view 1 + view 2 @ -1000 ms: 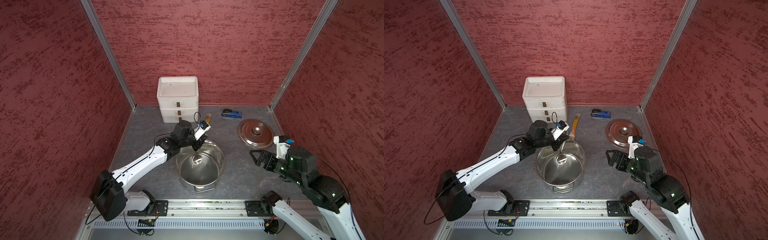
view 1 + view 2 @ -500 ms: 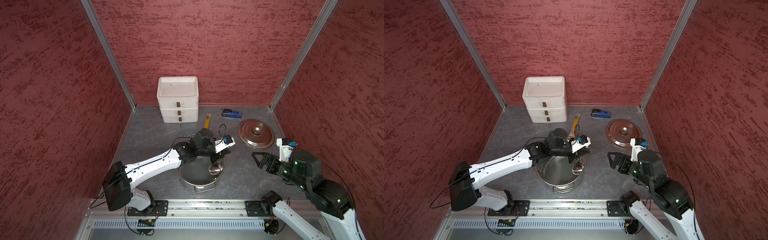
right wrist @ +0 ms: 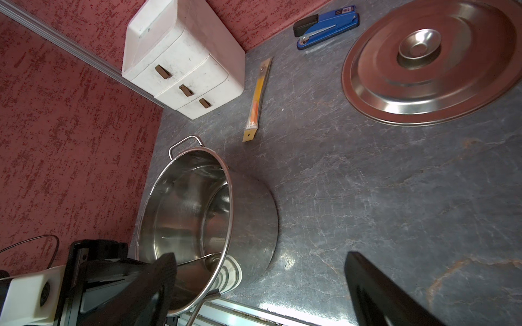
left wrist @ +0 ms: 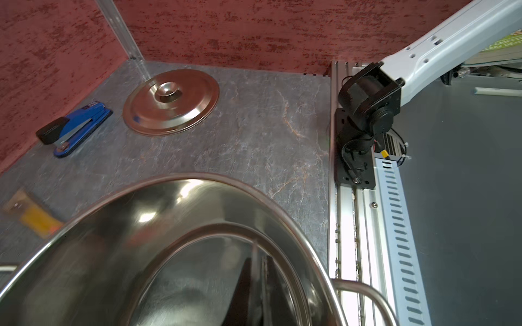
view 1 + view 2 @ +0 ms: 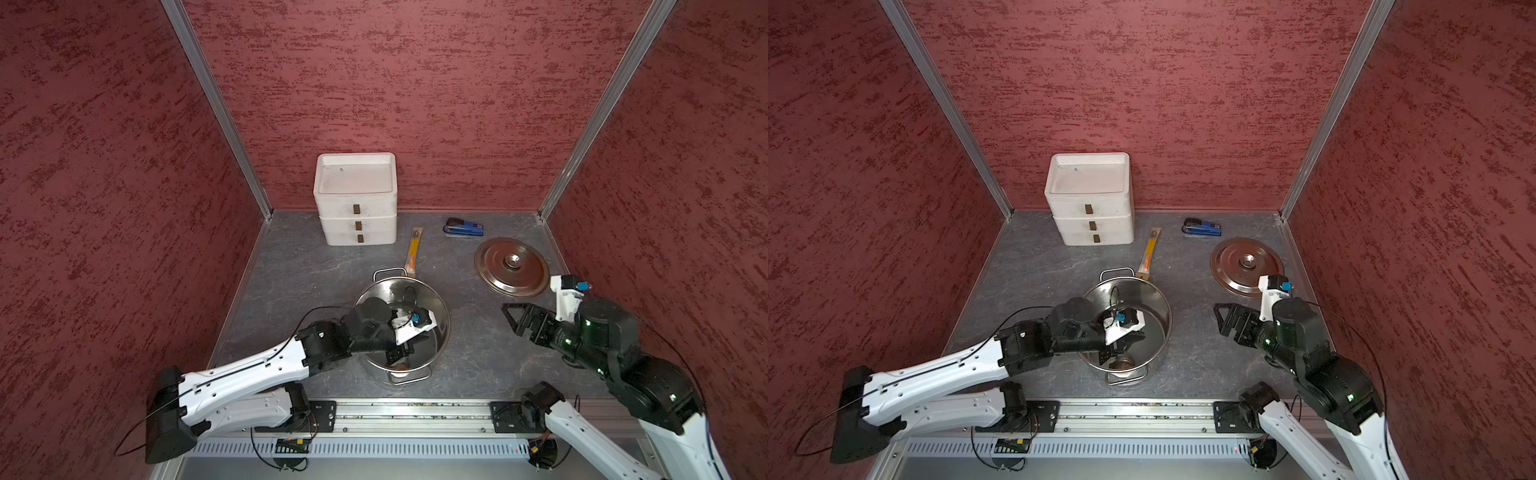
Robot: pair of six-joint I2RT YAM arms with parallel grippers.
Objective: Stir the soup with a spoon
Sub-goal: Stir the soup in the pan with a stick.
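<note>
Shiny round steel pot (image 5: 441,303) with wire loop handles stands on the grey worktop (image 5: 316,266), its flat steel lid (image 5: 512,266) laid aside to the pot's right rear, leaving the mouth free for stirring. No liquid shows inside, only the long thin metal ladle (image 5: 1121,365), bowl low by the pot's near wall. Left fingers (image 4: 243,290) are over the pot's mouth, clamped tight on the ladle's handle. Right fingers (image 3: 381,290) hang spread wide, holding nothing, right of the pot.

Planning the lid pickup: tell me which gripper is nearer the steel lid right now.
Right. The right gripper hangs open just off the lid's front edge. The left gripper is over the pot's mouth, shut on the ladle, farther from the lid.
</note>
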